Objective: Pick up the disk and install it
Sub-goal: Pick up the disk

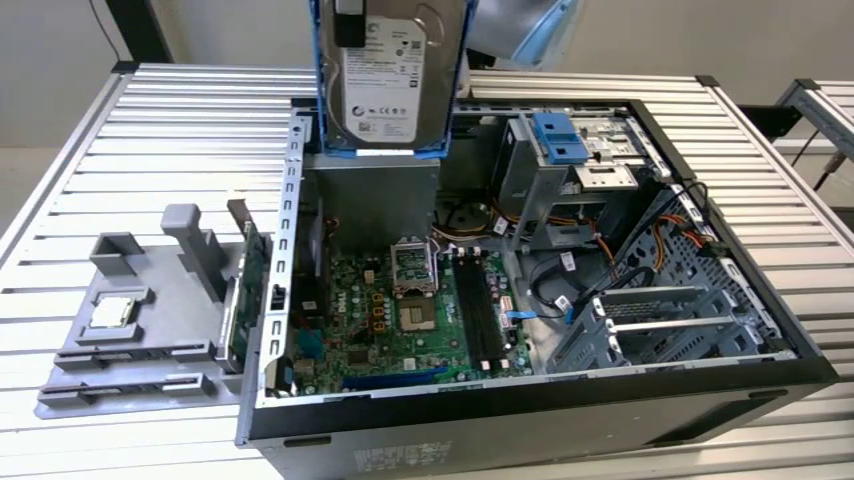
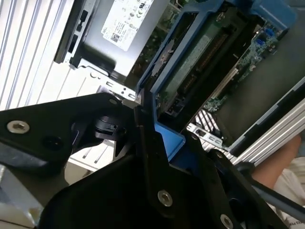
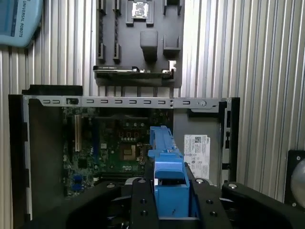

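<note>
The disk [image 1: 387, 80], silver-grey with a white label and a blue bracket around it, hangs upright in the air above the back of the open computer case [image 1: 787, 330]. My gripper [image 3: 167, 195] is shut on the disk's blue bracket [image 3: 164, 167], with black fingers [image 3: 140, 200] on either side of it. In the second wrist view a black finger [image 2: 147, 152] presses on the bracket [image 2: 169, 140], and the disk's green circuit-board side [image 2: 195, 57] faces the camera. Below the disk lies the motherboard [image 1: 400, 320].
Inside the case, a grey drive cage with a blue front [image 1: 561, 140] stands at the exterior view's right, beside loose cables [image 1: 641, 240]. A grey fixture tray [image 1: 134, 340] with a small CPU chip [image 1: 114, 312] lies on the slatted table [image 1: 174, 130]. A person's hand [image 2: 281, 167] is nearby.
</note>
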### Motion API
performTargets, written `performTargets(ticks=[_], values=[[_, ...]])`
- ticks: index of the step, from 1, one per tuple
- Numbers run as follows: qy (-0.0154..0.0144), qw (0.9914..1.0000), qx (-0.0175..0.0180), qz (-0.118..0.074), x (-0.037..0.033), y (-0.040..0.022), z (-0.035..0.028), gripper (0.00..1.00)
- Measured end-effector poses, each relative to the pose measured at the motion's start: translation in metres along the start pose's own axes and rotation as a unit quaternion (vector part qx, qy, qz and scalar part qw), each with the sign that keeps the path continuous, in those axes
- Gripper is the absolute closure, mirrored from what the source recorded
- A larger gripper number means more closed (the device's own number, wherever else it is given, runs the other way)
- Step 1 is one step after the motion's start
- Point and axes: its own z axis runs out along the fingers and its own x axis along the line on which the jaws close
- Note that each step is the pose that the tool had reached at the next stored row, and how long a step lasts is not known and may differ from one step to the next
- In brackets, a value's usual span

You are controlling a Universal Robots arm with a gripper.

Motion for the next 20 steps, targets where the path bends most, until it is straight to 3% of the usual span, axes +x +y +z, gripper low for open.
performTargets(ticks=[20], values=[[-0.0002, 1.00000, -0.0009, 0.000, 0.0206, -0.0906, -0.0026, 1.00]])
